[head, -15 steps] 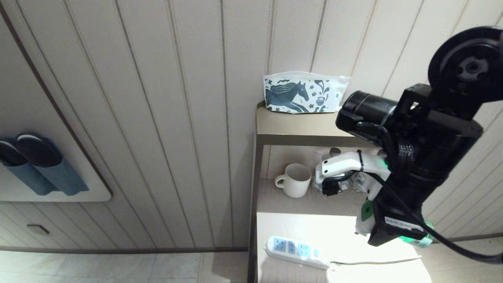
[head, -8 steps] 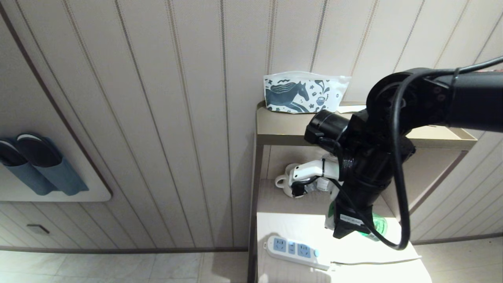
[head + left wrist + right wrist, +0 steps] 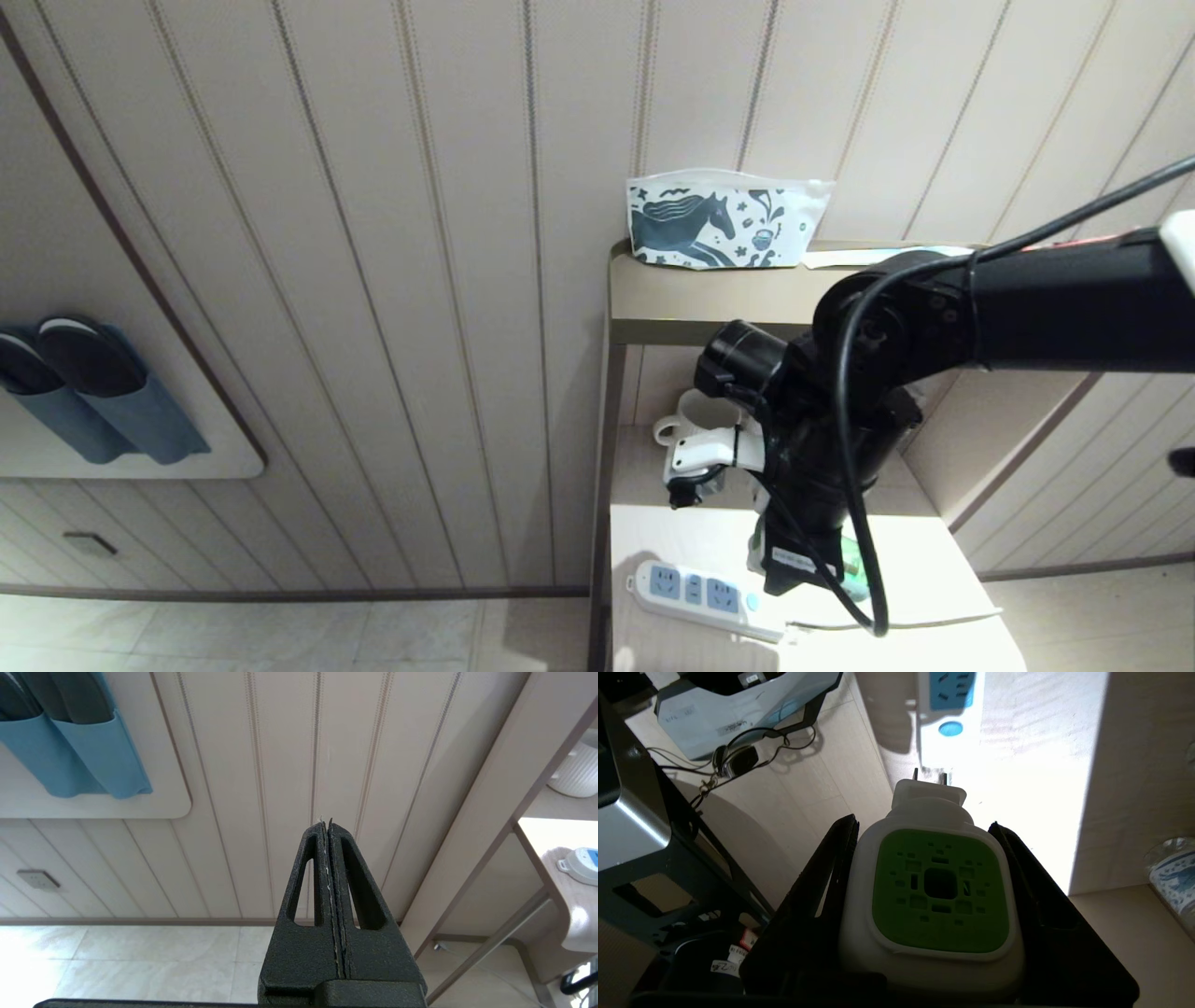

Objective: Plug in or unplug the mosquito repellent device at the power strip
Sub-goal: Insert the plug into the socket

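soft indoor light, blown-out glare on shelf top (image 3: 924, 569), sharp focus

Our right arm (image 3: 1027, 299) reaches in from the right edge of the head view, wrist bent downward at centre-right, right gripper (image 3: 924, 826) clamped on a load. Our left gripper (image 3: 328, 833) is pressed closed.

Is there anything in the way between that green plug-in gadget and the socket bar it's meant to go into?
Nothing visible. The right tool holds the mosquito repellent device with its prongs aimed at the power strip; only bare, brightly lit tabletop lies between.
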Robot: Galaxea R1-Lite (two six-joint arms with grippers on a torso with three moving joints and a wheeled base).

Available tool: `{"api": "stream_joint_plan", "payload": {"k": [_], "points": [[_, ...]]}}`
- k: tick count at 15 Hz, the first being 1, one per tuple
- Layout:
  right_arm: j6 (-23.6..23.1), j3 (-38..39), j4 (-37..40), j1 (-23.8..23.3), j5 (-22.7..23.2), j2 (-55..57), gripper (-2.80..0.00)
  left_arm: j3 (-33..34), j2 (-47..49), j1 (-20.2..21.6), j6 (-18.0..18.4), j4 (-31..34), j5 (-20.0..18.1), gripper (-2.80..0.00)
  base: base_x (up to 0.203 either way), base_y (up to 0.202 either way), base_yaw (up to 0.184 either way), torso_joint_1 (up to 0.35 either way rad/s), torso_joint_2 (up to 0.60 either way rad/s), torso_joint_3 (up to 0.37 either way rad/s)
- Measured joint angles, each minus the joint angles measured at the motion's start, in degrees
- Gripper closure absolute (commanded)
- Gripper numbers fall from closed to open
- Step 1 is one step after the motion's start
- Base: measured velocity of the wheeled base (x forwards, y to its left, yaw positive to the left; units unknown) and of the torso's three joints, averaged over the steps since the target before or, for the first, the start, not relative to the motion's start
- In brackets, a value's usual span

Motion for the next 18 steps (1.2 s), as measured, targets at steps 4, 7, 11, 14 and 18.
{"api": "stream_joint_plan", "payload": {"k": [4, 7, 11, 14, 18], "points": [[0.4, 11.6, -9.2, 1.0, -0.3, -4.7, 0.00, 0.0, 0.0, 0.0, 0.0, 0.0, 0.0, 0.00, 0.000, 0.000, 0.000, 0.000, 0.00, 0.000], [0.2, 15.0, -20.1, 1.1, -1.9, -4.2, 0.00, -0.1, 0.0, 0.0, 0.0, 0.0, 0.0, 0.00, 0.000, 0.000, 0.000, 0.000, 0.00, 0.000], [-0.3, 13.0, -27.1, 0.4, -4.2, 1.4, 0.00, 0.0, 0.0, 0.0, 0.0, 0.0, 0.0, 0.00, 0.000, 0.000, 0.000, 0.000, 0.00, 0.000], [-1.1, 7.5, -26.2, 0.3, -5.0, 6.9, 0.00, 0.0, 0.0, 0.0, 0.0, 0.0, 0.0, 0.00, 0.000, 0.000, 0.000, 0.000, 0.00, 0.000], [-1.2, 4.2, -21.2, 1.3, -5.1, 9.7, 0.00, 0.0, 0.0, 0.0, 0.0, 0.0, 0.0, 0.00, 0.000, 0.000, 0.000, 0.000, 0.00, 0.000]]}}
